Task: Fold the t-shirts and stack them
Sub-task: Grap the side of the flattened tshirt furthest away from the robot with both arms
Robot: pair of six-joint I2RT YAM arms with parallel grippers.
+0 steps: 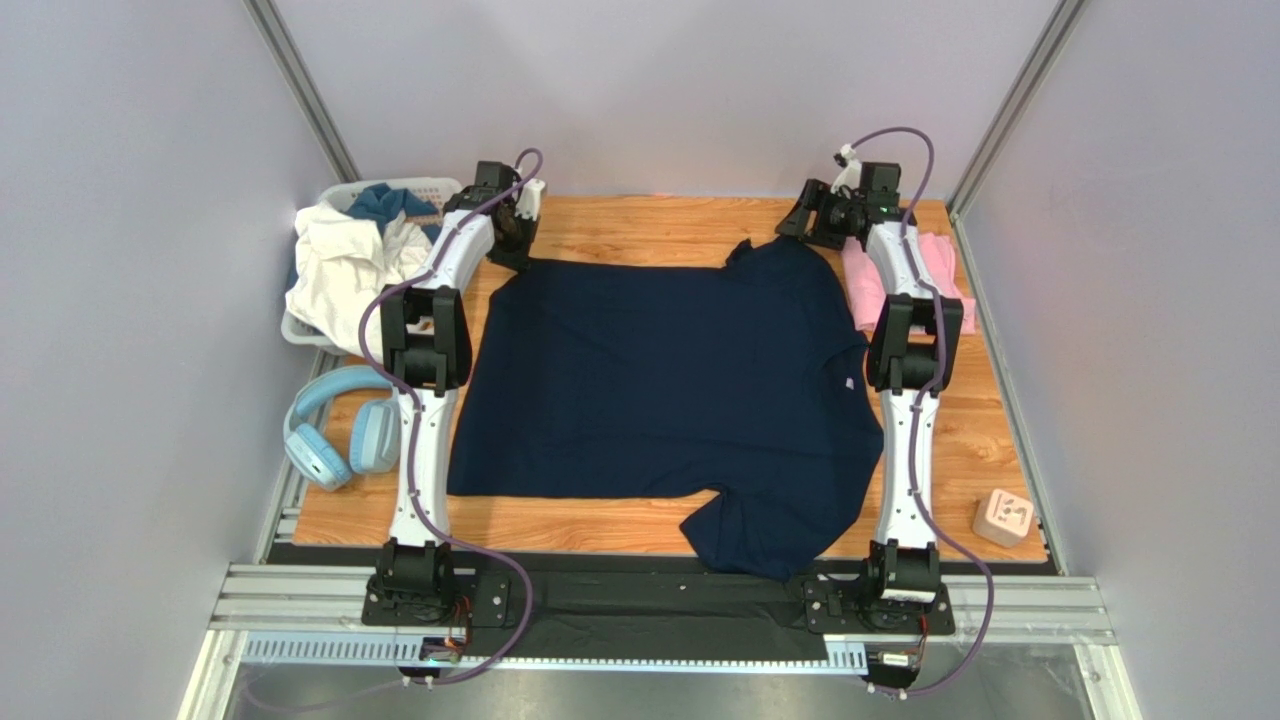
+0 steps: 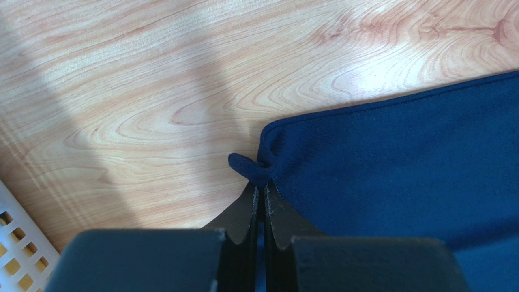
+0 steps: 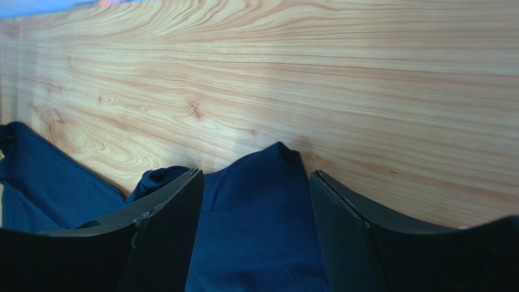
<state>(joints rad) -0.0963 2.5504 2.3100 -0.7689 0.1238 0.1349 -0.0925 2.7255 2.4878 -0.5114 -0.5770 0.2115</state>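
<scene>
Left end effector [image 2: 261, 185] clamps navy t-shirt [image 1: 661, 375] corner; right end effector [image 3: 256, 176] gapes apart above it; neck label [image 1: 849, 384] unreadable.

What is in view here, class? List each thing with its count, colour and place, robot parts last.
table: one, light wood, under everything
navy t-shirt: one, dark navy, spread flat across the middle
pink t-shirt: one, light pink, far-right side
basket: one, white, far-left corner
white cloth: one, white, in the basket
blue cloth: one, blue, in the basket
headphones: one pair, light blue, left edge
block: one, tan, near-right corner
left end effector: one, black, shut on the navy t-shirt's far-left corner
right end effector: one, black, open over the navy t-shirt's far-right part
</scene>
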